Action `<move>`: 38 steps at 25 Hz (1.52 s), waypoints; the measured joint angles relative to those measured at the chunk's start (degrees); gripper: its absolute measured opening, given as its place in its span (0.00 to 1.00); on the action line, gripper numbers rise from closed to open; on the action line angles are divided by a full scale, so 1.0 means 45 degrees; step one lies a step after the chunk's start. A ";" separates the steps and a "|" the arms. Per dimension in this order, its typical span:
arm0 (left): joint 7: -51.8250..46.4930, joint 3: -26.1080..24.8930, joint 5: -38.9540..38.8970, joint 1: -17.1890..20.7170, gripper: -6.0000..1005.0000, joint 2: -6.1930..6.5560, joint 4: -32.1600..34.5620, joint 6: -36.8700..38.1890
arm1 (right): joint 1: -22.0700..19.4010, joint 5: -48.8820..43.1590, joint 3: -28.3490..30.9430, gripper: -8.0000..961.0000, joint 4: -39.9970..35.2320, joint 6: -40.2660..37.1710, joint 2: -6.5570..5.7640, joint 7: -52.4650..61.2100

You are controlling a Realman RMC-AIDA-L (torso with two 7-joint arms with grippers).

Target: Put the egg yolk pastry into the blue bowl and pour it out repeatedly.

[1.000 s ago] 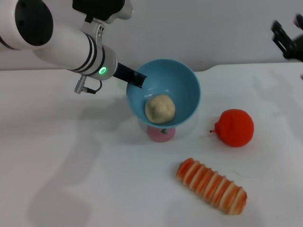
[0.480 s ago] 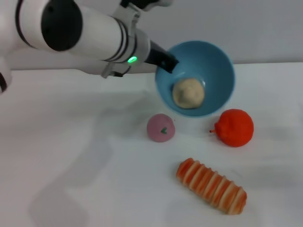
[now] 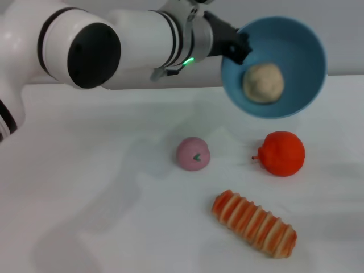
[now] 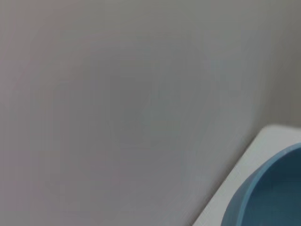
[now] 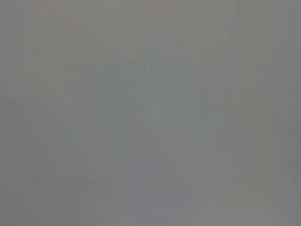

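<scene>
In the head view the blue bowl (image 3: pixel 296 48) hangs in the air at the upper right, tilted with its opening toward me. The pale beige egg yolk pastry (image 3: pixel 263 82) rests inside it against the lower wall. My left gripper (image 3: pixel 236 45) is shut on the bowl's left rim, its white arm reaching across from the left. A slice of the bowl's rim (image 4: pixel 263 193) shows in the left wrist view. My right gripper is out of view; the right wrist view shows only plain grey.
On the white table (image 3: pixel 85 170) lie a pink round bun with a green mark (image 3: pixel 193 153), an orange fruit (image 3: pixel 282 153) just below the bowl, and a long orange-and-cream striped bread (image 3: pixel 255 223) at the front.
The left arm has carried the bowl with the pastry up and to the right, from over the pink bun to above the orange fruit. The right gripper has left the head view.
</scene>
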 joint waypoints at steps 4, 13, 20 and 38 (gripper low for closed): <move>0.0001 0.1428 -0.0336 -0.0134 0.01 -0.0024 0.0208 0.2106 | 0.0109 0.0000 -0.0008 0.58 0.0195 -0.0021 -0.0004 -0.0002; 0.0005 0.3164 -0.0588 -0.0137 0.01 -0.0076 0.1219 0.6692 | 0.0128 -0.0006 -0.0108 0.58 0.0210 -0.0066 -0.0008 -0.0002; 0.0010 0.4452 -0.1289 -0.1054 0.01 -0.0095 0.2797 0.9441 | 0.0243 -0.0026 -0.0128 0.58 0.0305 -0.0071 0.0006 0.0000; 0.0131 0.5898 -0.1598 -0.0942 0.01 -0.0104 0.4010 1.3491 | 0.0628 -0.0029 -0.0129 0.58 0.0306 -0.0017 0.0005 0.0022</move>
